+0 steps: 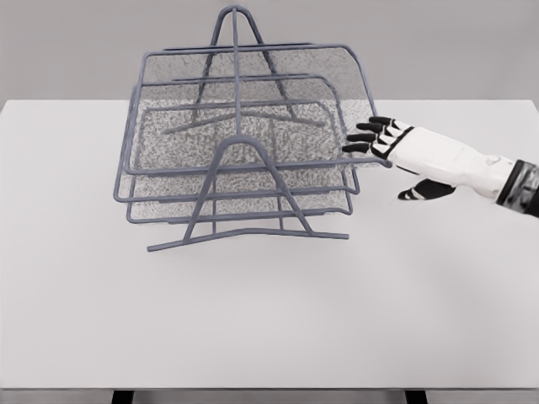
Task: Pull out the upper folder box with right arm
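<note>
Upper tray [244,109]: shallow rectangular basket, blue-grey wire rim, fine speckled mesh floor and walls. Sits in the top tier of the rack [244,194], left of table centre toward the far half. Its rim runs as a rounded-corner rectangle; the right-hand corner dips down toward the near right.

Lower tray [168,198]: same wire and mesh, directly beneath, its near rim doubled by a second rail just below.

Rack: thin round rod, same blue-grey, matte. Two A-shaped end frames, one at the near side, one at the far side rising above both trays to a narrow rounded peak. Flat foot bars splay outward on the table at the near side.

Right hand [396,151]: white shell over palm and back, black segmented fingers [370,136]. Arm enters from the right edge, forearm white with a dark cuff. Fingers extended leftward, slightly spread, tips at the right rim of the upper tray, touching or just short of the wire; cannot tell which. Not wrapped around the rim; nothing grasped. Thumb [421,192] hangs lower, apart from the tray, pointing down-left.

Table [269,320]: plain white, smooth, matte top, dark legs just showing at the bottom edge. Grey wall behind.
</note>
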Robot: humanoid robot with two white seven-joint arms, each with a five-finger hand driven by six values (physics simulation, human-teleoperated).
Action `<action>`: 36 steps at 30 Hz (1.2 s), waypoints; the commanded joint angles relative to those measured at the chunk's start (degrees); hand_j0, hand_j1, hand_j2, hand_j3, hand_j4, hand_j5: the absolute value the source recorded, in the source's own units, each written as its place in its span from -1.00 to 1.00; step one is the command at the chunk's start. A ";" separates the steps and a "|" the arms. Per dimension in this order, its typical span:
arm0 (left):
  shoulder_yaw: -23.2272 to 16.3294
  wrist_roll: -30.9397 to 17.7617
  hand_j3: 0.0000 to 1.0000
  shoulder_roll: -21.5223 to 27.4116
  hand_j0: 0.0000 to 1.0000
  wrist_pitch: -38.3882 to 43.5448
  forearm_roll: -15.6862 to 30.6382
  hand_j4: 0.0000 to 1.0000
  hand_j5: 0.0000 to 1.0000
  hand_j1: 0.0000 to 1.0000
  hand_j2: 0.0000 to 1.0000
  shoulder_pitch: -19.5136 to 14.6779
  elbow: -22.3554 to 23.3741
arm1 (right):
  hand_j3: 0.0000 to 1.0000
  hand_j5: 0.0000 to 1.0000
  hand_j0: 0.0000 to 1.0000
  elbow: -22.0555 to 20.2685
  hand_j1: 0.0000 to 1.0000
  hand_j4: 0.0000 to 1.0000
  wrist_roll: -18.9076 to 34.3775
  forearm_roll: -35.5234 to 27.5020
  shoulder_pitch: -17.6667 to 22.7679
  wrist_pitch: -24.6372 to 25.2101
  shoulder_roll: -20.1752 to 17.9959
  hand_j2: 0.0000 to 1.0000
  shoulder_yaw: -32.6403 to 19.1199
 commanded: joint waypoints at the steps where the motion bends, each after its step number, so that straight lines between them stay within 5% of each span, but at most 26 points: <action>1: -0.03 0.00 1.00 0.00 1.00 -0.01 -0.01 1.00 1.00 1.00 1.00 0.00 0.05 | 1.00 1.00 1.00 0.81 1.00 1.00 0.24 8.14 0.00 -1.08 -1.25 1.00 -2.01; 16: -0.03 0.00 1.00 0.00 1.00 -0.01 -0.01 1.00 1.00 1.00 1.00 0.00 0.05 | 1.00 1.00 1.00 0.90 1.00 1.00 0.24 7.79 5.80 -1.08 -4.86 1.00 -8.51; 21: -0.03 0.00 1.00 0.00 1.00 -0.01 -0.01 1.00 1.00 1.00 1.00 0.00 0.05 | 1.00 1.00 1.00 0.81 1.00 1.00 0.24 7.70 10.46 -1.08 -6.18 1.00 -14.31; 23: -0.03 0.00 1.00 0.00 1.00 -0.01 -0.01 1.00 1.00 1.00 1.00 0.00 0.05 | 1.00 1.00 1.00 0.63 1.00 1.00 0.24 3.22 12.04 -1.08 -9.43 1.00 -15.10; 36: -0.03 0.00 1.00 0.00 1.00 -0.01 -0.01 1.00 1.00 1.00 1.00 0.00 0.05 | 1.00 1.00 1.00 0.55 1.00 1.00 0.24 -3.72 16.08 -1.08 -14.61 1.00 -23.19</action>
